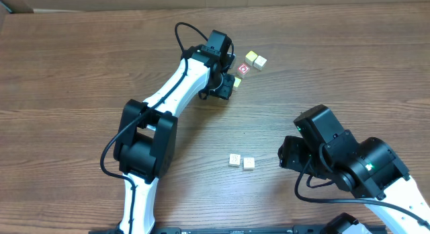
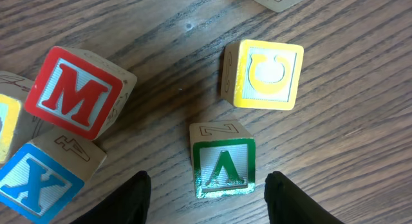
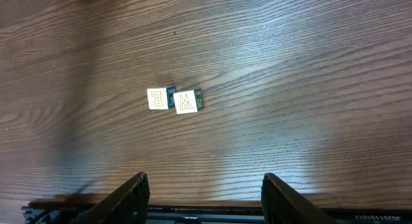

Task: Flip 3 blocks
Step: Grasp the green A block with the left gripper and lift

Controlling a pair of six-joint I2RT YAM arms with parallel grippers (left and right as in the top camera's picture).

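Left gripper had its jaws apart on either side of the green block, low in the centre of the left wrist view, with a gap showing on each side. The likeliest trouble was crowding. A red block and a blue block lay near at the left of that view, and a yellow block sat just above. A finger closing off-centre could push a neighbour, or turn the green block instead of gripping it. A small cube pinched near its edge might also slip out and land on the same face.

In the overhead view the left arm reached from lower left to upper centre, its wrist bent down over the cluster. The right arm was folded at lower right. The right gripper was also spread and empty. It looked down on two cream blocks lying just beside each other, left of centre in its view and well above its fingers.
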